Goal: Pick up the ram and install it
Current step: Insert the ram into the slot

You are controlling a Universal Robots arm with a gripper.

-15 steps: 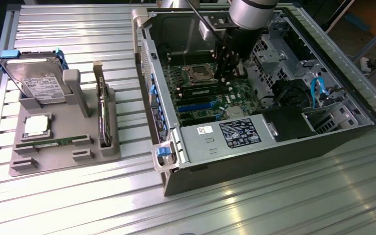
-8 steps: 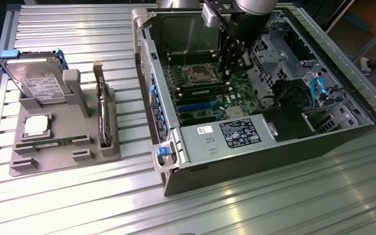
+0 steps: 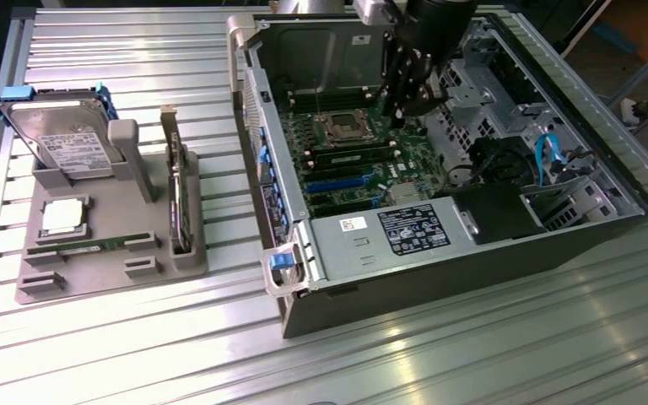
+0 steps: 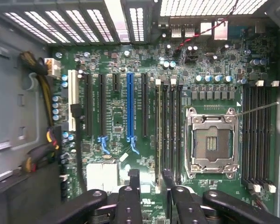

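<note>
A green ram stick point(image 3: 353, 155) stands on edge in one of the memory slots next to the empty processor socket point(image 3: 341, 126); from the wrist it appears as a thin pale strip point(image 4: 157, 135). My gripper point(image 3: 404, 108) hangs just above the motherboard at the far end of these slots. It is open, and its dark fingertips point(image 4: 134, 179) hold nothing between them point(image 4: 150, 181). Another long green stick point(image 3: 82, 246) stands on edge in the grey holder on the exterior view's left, far from the gripper.
The open computer case point(image 3: 301, 278) takes up the exterior view's right, with drive cage, cables and a blue expansion slot point(image 4: 129, 107) around the board. The grey holder point(image 3: 178, 261) also carries a hard drive point(image 3: 65, 139), a silver chip point(image 3: 63, 215) and a card on edge point(image 3: 175, 190).
</note>
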